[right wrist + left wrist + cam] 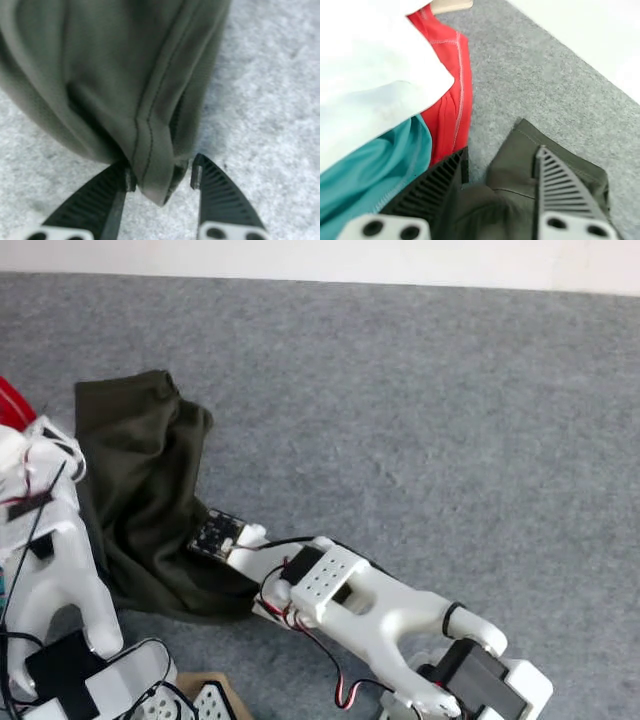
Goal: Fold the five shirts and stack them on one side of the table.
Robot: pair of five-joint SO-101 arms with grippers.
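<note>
Right gripper (162,172): we see the fingers partly open, straddling a hem fold of the olive shirt (140,470), not clamped. Left gripper (502,150): fingers wide open over the same shirt, gripping nothing. The shirt lies bunched on the left of the grey bench (430,410). Just past it a teal shirt (375,165), a red shirt (447,100) and white cloth (365,75) overlap.

No text, label, brand, number or sign can be read anywhere: none on the dark olive shirt (150,490), the red shirt (447,100), the teal shirt (365,170) or the grey bench (450,420)
</note>
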